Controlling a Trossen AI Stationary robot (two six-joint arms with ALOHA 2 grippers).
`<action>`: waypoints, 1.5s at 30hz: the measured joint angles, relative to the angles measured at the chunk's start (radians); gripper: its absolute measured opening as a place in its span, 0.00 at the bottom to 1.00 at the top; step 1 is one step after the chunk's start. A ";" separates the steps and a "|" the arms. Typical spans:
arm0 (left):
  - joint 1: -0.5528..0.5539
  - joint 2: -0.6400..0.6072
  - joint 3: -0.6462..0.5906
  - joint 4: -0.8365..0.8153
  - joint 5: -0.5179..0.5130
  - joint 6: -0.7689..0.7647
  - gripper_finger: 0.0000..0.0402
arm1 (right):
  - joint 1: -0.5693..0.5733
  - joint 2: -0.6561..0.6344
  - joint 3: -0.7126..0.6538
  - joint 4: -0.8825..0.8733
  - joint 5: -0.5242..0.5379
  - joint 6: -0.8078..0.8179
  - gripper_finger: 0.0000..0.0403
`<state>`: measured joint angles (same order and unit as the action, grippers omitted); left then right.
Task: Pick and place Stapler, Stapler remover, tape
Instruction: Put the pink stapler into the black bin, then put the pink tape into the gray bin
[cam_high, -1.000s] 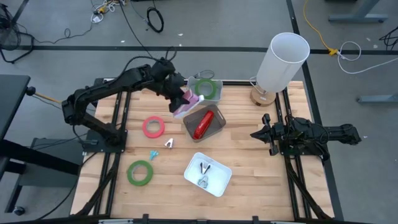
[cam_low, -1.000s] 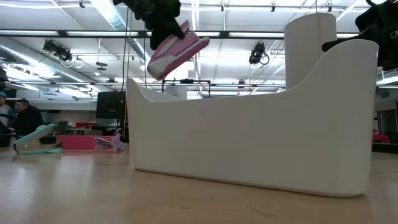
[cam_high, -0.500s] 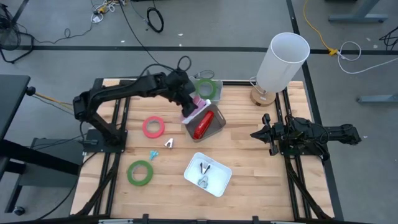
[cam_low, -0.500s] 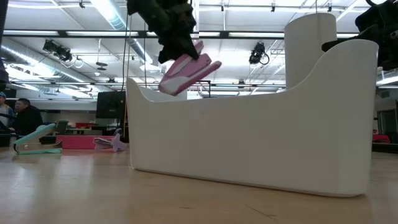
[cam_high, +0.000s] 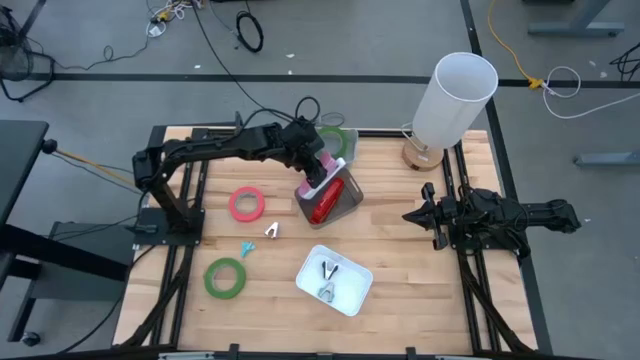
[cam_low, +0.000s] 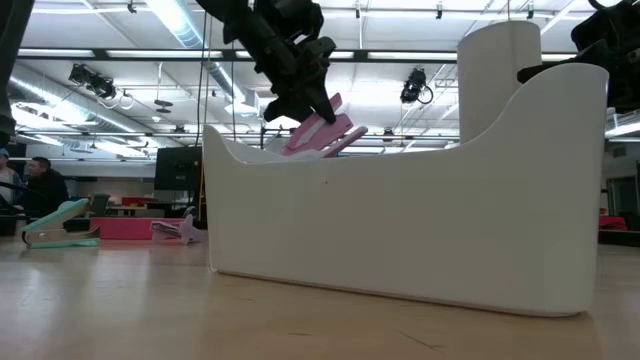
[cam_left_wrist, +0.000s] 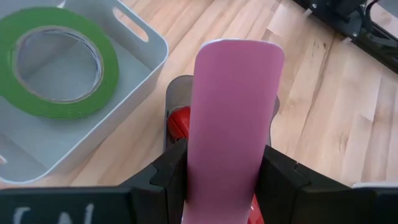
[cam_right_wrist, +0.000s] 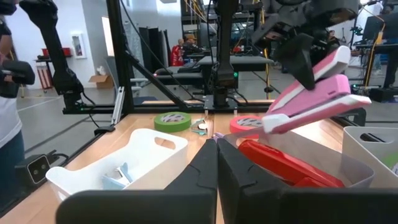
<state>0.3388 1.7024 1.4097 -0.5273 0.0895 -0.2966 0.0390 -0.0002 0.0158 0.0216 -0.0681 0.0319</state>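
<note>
My left gripper is shut on a pink stapler just above a grey bin that holds a red stapler. The pink stapler also shows in the low view and the right wrist view. One green tape roll lies flat in a white bin at the back. A red-pink roll and a second green roll lie flat on the table. Two small staple removers lie between them. My right gripper is shut and empty at the table's right side. My left gripper pinches the pink stapler's two long sides between its two fingers, around the stapler's middle. The fingers slant down from the far left. The stapler is lifted clear and tilted, one end lower, over the red stapler.
A white tray with staple removers in it stands near the front middle; it fills the low view. A white lamp stands at the back right. Bare wood lies between the grey bin and my right gripper.
My left gripper has carried the pink stapler toward the table's right and down, from beside the back white bin to just over the grey bin. The stapler has stayed tilted in the hold and now sits much lower.
</note>
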 joint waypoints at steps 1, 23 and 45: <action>-0.002 0.004 0.000 0.005 0.000 -0.002 0.38 | 0.000 0.000 0.000 0.000 0.000 0.000 0.00; -0.073 0.014 -0.010 -0.011 -0.064 0.004 0.38 | 0.000 0.000 0.000 0.000 0.000 0.000 0.00; -0.074 0.013 -0.010 -0.059 -0.093 -0.006 0.71 | 0.000 0.000 0.000 0.000 0.000 0.000 0.00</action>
<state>0.2646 1.7149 1.3994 -0.5864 -0.0040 -0.3028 0.0389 -0.0002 0.0158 0.0216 -0.0682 0.0316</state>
